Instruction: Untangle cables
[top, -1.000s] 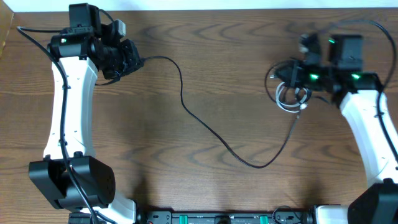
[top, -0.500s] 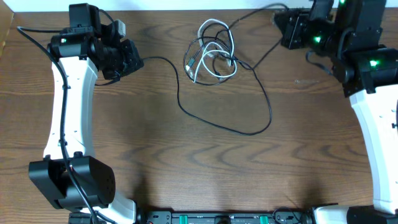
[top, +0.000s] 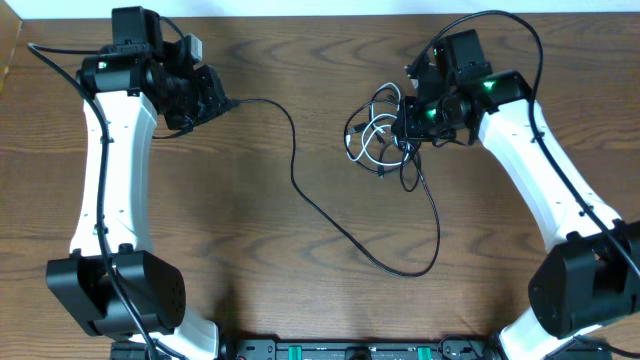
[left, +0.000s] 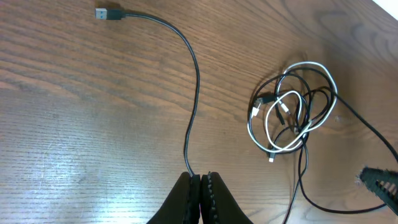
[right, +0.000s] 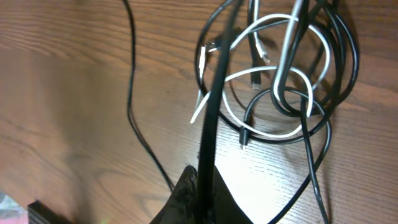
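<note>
While thin, glossy cables (top: 372, 138) coil on the grained table (top: 220, 250), the right gripper (right: 200, 186) leans in, pinching a black one. The left gripper (left: 200, 185), outstretched, clamps nothing.

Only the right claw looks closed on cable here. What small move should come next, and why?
Probably pull the right claw, shut on a black strand, slowly rightward: the tangle beside it is tightly looped, and the long black cable below the left claw lies slack.
</note>
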